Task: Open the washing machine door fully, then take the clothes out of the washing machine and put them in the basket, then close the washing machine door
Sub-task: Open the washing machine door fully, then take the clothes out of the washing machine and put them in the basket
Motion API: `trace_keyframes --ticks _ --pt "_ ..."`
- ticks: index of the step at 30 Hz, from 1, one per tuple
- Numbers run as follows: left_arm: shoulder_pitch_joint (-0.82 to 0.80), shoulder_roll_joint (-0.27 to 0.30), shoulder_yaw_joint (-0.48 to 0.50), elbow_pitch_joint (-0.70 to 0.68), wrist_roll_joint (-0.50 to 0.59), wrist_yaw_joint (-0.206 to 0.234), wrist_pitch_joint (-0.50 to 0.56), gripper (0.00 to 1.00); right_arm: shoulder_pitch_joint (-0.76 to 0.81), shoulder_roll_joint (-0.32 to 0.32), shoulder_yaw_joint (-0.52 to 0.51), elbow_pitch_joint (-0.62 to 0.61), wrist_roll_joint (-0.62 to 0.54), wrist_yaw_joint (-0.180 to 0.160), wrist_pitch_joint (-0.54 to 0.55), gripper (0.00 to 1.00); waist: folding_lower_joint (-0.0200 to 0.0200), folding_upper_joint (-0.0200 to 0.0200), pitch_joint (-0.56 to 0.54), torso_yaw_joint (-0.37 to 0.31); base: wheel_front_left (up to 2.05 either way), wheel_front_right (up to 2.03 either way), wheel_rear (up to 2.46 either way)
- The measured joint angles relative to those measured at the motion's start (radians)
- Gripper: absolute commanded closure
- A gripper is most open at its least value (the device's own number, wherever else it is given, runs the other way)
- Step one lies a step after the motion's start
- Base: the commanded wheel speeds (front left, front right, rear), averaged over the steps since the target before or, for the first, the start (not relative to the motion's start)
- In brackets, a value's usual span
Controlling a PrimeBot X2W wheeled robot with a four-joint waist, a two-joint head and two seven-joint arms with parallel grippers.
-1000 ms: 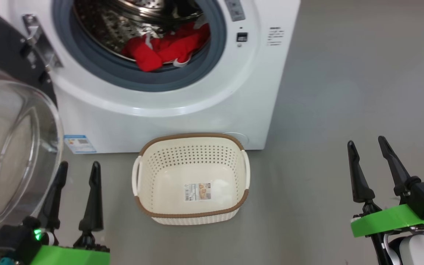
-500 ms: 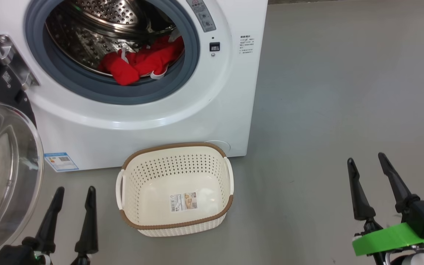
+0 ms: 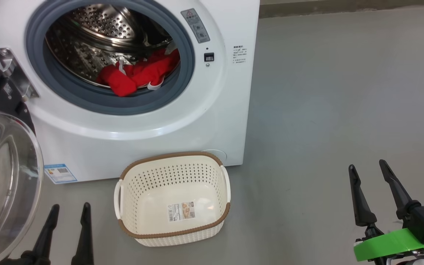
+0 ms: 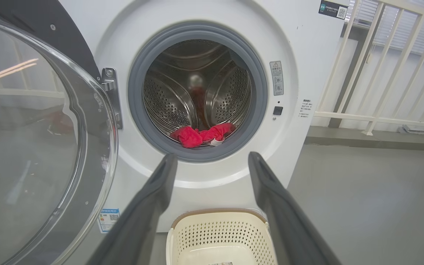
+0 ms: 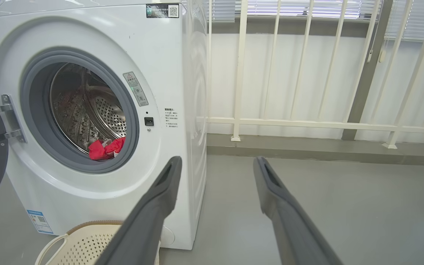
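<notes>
Smooth grey floor (image 3: 344, 92); behind it a cream railing (image 5: 307, 123) stands before a white wall (image 5: 296, 77) with window blinds (image 5: 300, 7).

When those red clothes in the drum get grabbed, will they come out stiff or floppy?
Probably floppy: the clothes lie crumpled in soft folds. Likely light, being a small heap. Loose ends may drag over the grey rubber ring.

The clothes (image 3: 138, 75) lie in the washing machine (image 3: 182, 125).
</notes>
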Motion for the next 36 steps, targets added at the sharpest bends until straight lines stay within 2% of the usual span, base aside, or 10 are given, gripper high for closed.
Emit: trace_keyframes --ticks 11,21,28,36 --pt "0.002 -0.001 0.022 -0.004 -0.022 0.014 0.003 0.00 0.004 0.001 0.008 0.007 0.013 0.000 0.000 0.00 0.0000 0.0000 -0.010 0.008 0.21 -0.21 0.00" --pt "0.009 0.002 0.014 -0.029 -0.017 0.031 0.003 0.00 0.012 0.001 0.014 0.012 0.022 0.000 0.000 0.00 0.0000 0.0000 -0.006 0.011 1.44 -1.44 0.00" --pt "0.013 0.003 -0.012 -0.056 -0.028 0.020 0.003 0.00 0.012 0.001 0.014 0.015 0.026 0.000 0.000 0.00 0.0000 0.0000 -0.004 0.012 1.23 -1.23 0.00" --pt "0.013 0.003 -0.014 -0.060 -0.029 0.020 0.003 0.00 0.012 0.001 0.017 0.016 0.028 0.000 0.000 0.00 0.0000 0.0000 -0.006 0.015 0.26 -0.26 0.00"
